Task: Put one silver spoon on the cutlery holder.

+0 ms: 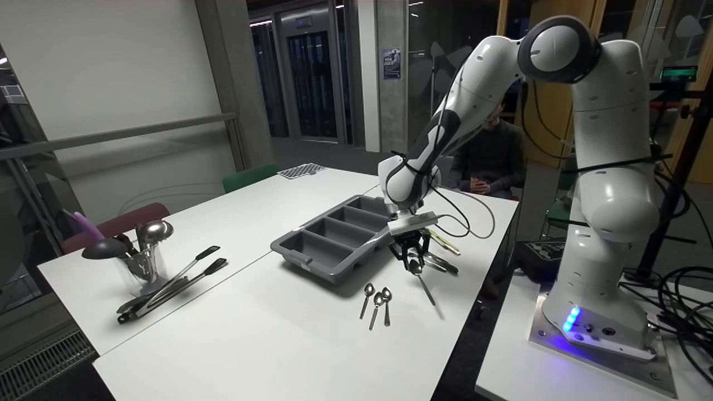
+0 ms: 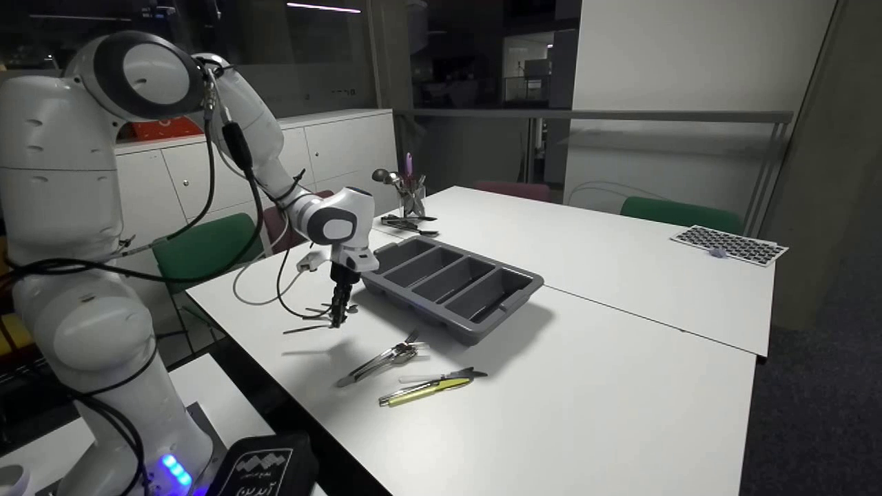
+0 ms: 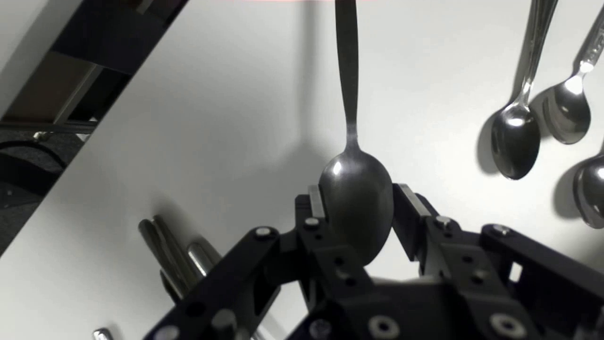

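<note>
In an exterior view, three small spoons (image 1: 378, 301) lie near on a white surface (image 1: 267, 345). Beyond and right, black fingers (image 3: 406, 222) clamp a silver spoon (image 3: 355, 189) by its bowl, above the surface. Farther, to the left, sits the grey cutlery holder (image 1: 337, 231).

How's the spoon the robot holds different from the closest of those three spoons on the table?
The held spoon is up in the air, pinched by the gripper; the nearest spoon lies on the table.
In the wrist view, the held spoon's handle runs nearly straight up the picture; the nearest spoon's leans right.
The held spoon's handle and shadow are apart; the nearest spoon's touch.
Both are silver with oval bowls.
</note>
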Robot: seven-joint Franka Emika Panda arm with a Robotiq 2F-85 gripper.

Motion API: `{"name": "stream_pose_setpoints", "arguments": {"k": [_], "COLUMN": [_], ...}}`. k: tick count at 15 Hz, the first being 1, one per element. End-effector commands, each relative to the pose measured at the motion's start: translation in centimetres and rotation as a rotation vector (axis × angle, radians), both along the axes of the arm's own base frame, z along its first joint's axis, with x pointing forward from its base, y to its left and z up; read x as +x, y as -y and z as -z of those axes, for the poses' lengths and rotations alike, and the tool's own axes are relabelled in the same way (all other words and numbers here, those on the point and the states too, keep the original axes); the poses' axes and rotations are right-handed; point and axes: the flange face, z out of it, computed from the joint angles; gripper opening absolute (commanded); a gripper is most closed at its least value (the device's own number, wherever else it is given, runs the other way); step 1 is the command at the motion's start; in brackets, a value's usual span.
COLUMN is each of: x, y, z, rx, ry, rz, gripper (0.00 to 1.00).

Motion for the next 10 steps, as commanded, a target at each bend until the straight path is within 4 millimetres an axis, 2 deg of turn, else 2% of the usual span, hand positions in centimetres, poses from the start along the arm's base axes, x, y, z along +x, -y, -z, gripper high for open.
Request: {"name": "stream_pose_setpoints", "arguments": {"k": [1,4,6,8,10], "x": [-1.8,-1.8,-1.0,0.3,1.6], "y": [0.8,1.3,1.2,1.0,0.5], "z": [-6.8,-12.6,-16.3,-19.3,-21.3], "rx": [-0.067,-0.106,-0.165,-0.231,-0.291], "ry": [-0.073,-0.141,-0.135,-0.084,-0.015], "rz": [-0.037,-0.153,-0.223,-0.284,-0.343], "gripper": [0.16,0.16,0.16,0.16,0.16]}}
